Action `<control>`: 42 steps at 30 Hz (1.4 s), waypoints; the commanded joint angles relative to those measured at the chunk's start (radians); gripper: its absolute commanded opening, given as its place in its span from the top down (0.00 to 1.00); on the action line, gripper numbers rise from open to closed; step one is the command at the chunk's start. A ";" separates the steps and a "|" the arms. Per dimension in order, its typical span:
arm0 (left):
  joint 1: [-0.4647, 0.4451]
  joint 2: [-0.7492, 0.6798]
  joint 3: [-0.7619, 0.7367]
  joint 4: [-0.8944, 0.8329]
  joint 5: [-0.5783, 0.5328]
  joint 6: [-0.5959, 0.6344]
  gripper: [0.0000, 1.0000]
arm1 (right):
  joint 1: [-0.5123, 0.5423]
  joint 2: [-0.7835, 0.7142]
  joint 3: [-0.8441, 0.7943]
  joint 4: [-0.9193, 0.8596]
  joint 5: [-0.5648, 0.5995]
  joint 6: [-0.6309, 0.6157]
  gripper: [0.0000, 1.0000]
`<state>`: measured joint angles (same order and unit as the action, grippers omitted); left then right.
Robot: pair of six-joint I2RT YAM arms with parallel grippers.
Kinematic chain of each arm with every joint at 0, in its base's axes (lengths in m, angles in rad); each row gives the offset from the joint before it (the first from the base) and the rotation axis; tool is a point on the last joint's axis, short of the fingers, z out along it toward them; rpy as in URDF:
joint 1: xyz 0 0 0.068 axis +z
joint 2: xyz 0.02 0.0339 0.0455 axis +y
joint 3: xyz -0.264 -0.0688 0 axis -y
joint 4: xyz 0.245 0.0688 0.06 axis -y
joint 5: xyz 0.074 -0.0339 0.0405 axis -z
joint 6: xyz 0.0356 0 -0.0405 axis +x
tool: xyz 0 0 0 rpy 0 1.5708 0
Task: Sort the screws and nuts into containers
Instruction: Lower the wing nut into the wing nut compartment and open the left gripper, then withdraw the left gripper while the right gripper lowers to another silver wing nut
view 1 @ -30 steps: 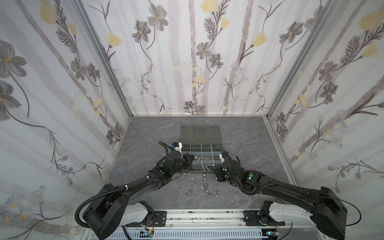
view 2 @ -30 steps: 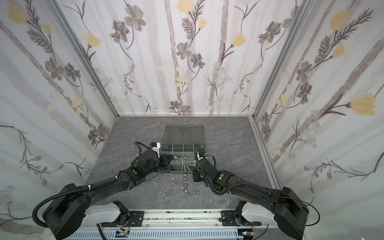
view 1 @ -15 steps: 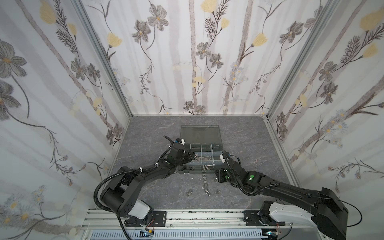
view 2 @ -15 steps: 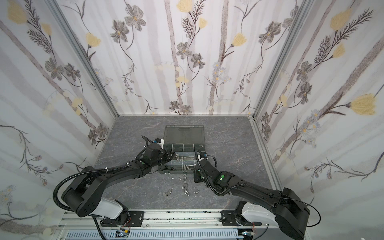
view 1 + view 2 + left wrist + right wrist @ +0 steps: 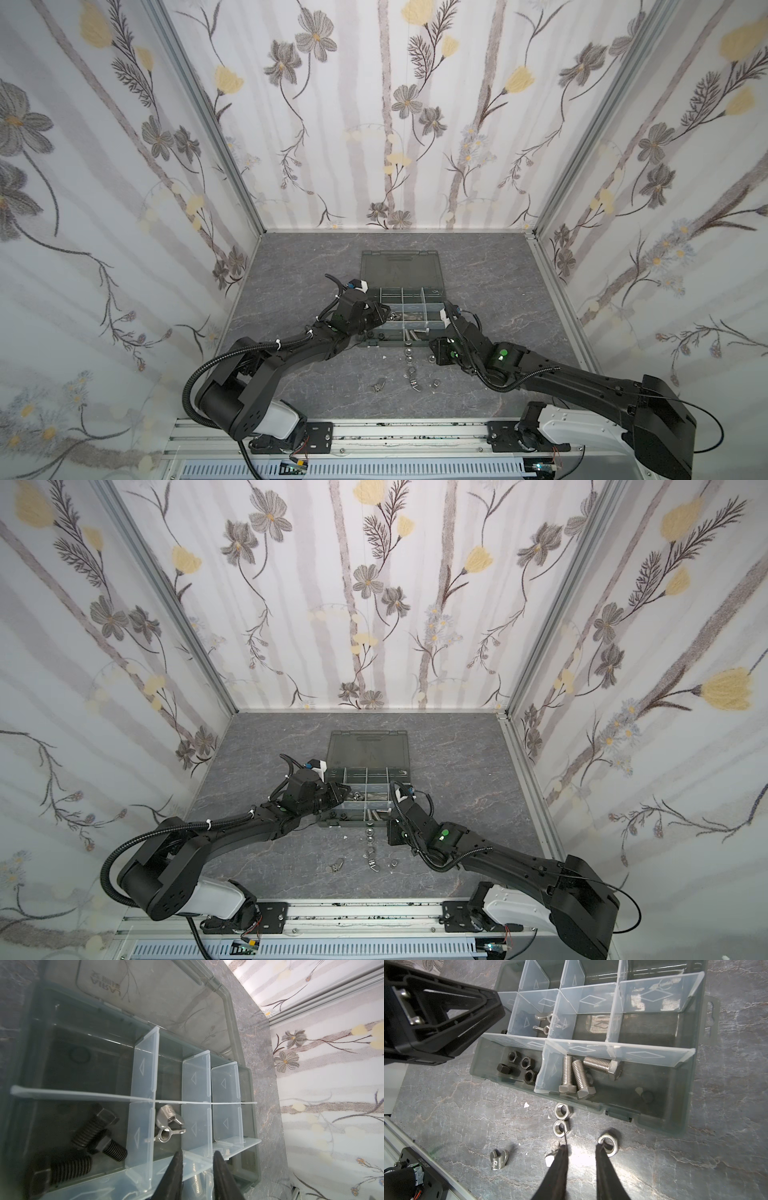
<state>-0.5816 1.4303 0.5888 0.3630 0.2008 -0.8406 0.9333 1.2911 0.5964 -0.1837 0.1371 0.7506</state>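
The left gripper (image 5: 197,1154) hovers released and empty over the organizer box (image 5: 256,1136). The right gripper (image 5: 581,1147), parted and empty, hangs over 3 loose silver nuts (image 5: 561,1128) just near of it.

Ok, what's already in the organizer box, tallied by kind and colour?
black screws: 3
silver screws: 3
black nuts: 4
silver wing nuts: 2
Total: 12 in plain sight
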 commanded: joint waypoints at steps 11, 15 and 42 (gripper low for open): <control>0.002 -0.308 -0.220 -0.026 -0.087 -0.069 0.71 | 0.058 0.127 0.028 0.037 -0.022 0.015 0.75; 0.001 -0.390 -0.263 -0.061 -0.099 -0.083 0.71 | 0.114 0.189 0.047 0.022 -0.033 0.020 0.75; 0.002 -0.687 -0.439 -0.150 -0.147 -0.167 0.70 | 0.289 0.406 0.149 -0.087 -0.032 0.036 0.71</control>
<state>-0.5808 0.7479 0.1528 0.2050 0.0700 -0.9993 1.2190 1.6852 0.7326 -0.2661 0.0872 0.7902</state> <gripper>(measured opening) 0.298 0.286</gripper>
